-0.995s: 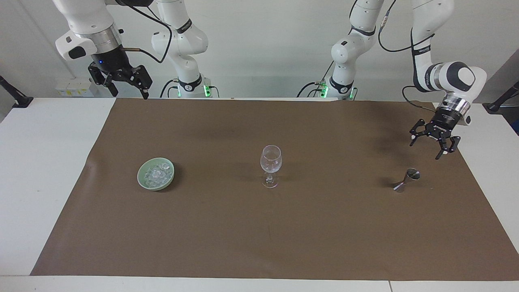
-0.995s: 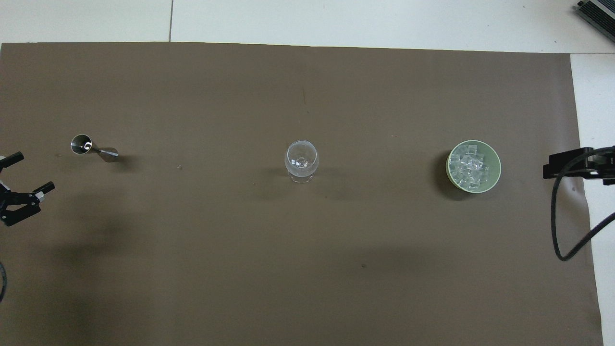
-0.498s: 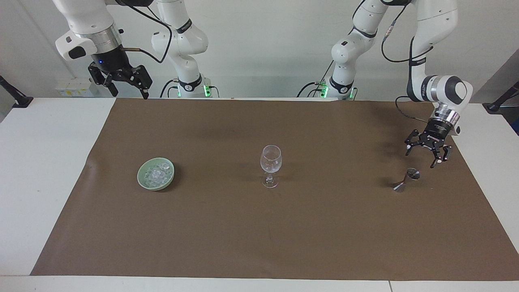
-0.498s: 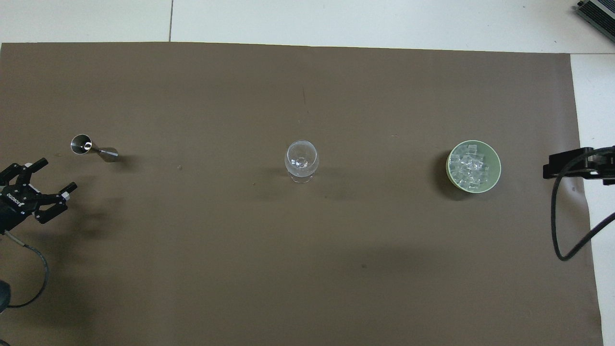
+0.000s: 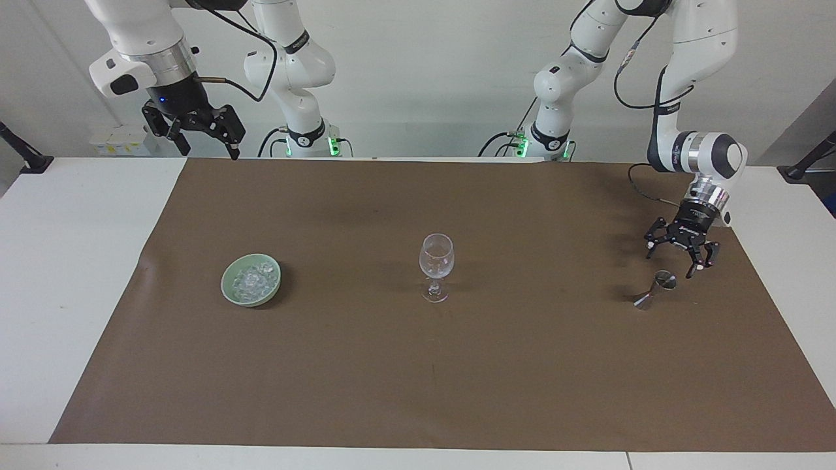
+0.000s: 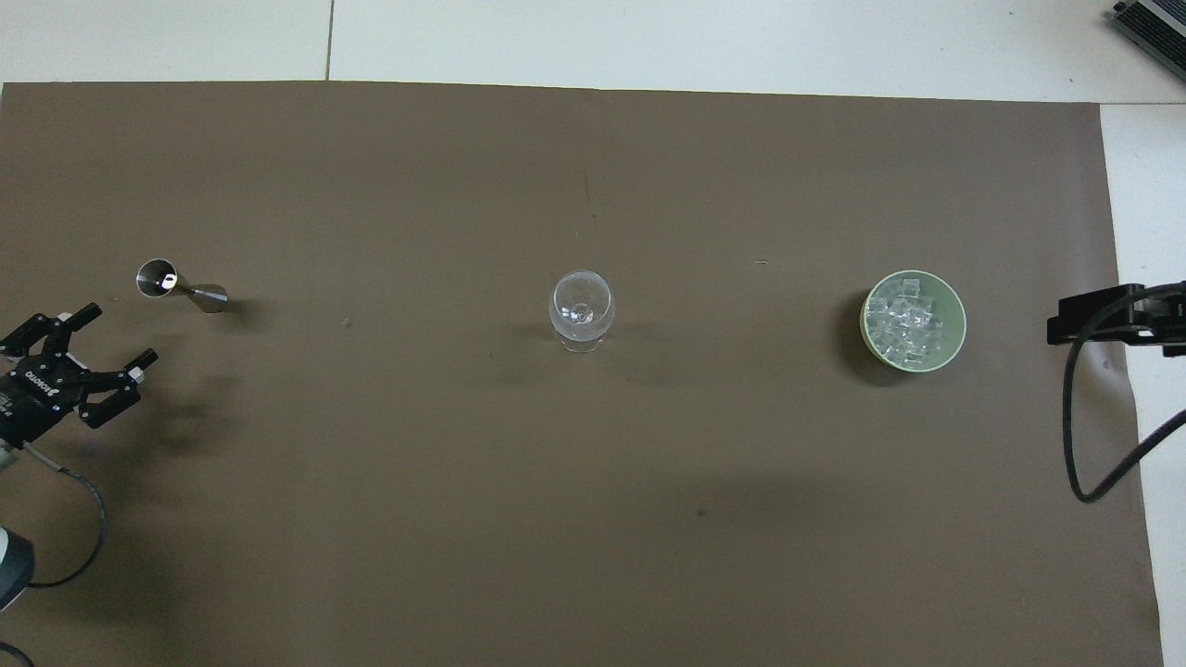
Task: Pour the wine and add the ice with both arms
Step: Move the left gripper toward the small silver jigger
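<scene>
An empty clear wine glass (image 5: 436, 266) (image 6: 582, 308) stands upright mid-mat. Toward the right arm's end sits a pale green bowl (image 5: 230, 292) (image 6: 958, 324) holding the ice (image 5: 251, 279) (image 6: 903, 320), several small clear chunks. At the left arm's end stands a small metal jigger (image 5: 655, 290) (image 6: 176, 285); wine is out of view, and I cannot tell what the jigger holds. My left gripper (image 5: 672, 264) (image 6: 120, 332) hangs open low over the mat, close beside the jigger and apart from it. My right gripper (image 5: 210, 151) waits open, raised over the mat's side edge, holding nothing.
A brown mat (image 5: 522, 365) (image 6: 371, 509) covers most of the white table (image 5: 65, 294). A black cable (image 6: 1075, 435) loops from the right arm over the mat's edge near the bowl.
My left gripper has come down and swung in over the mat toward the jigger. The right arm, glass, bowl and jigger have not moved.
</scene>
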You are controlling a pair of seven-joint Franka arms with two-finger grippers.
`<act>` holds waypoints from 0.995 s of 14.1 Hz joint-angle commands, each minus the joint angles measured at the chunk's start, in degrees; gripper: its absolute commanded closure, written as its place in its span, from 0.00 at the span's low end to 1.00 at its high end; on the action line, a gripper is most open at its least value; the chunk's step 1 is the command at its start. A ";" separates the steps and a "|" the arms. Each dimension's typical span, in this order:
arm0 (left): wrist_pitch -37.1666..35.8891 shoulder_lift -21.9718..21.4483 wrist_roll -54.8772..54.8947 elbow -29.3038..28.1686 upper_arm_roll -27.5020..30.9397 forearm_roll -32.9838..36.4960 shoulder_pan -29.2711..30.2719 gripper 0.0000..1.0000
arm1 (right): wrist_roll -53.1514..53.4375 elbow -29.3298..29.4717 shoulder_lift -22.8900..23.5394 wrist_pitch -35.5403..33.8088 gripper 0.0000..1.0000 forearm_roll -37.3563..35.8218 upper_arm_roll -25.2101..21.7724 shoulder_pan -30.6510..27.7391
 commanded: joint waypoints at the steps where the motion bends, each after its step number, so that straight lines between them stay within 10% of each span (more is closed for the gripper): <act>1: -0.66 1.07 2.12 -0.01 0.57 -2.66 -0.90 0.00 | 0.19 -1.57 -1.26 0.67 0.00 0.81 0.19 -0.22; 14: -0.31 2.30 4.41 0.25 0.66 -7.32 -3.01 0.00 | 0.19 -1.57 -1.34 0.75 0.00 0.81 0.19 -0.22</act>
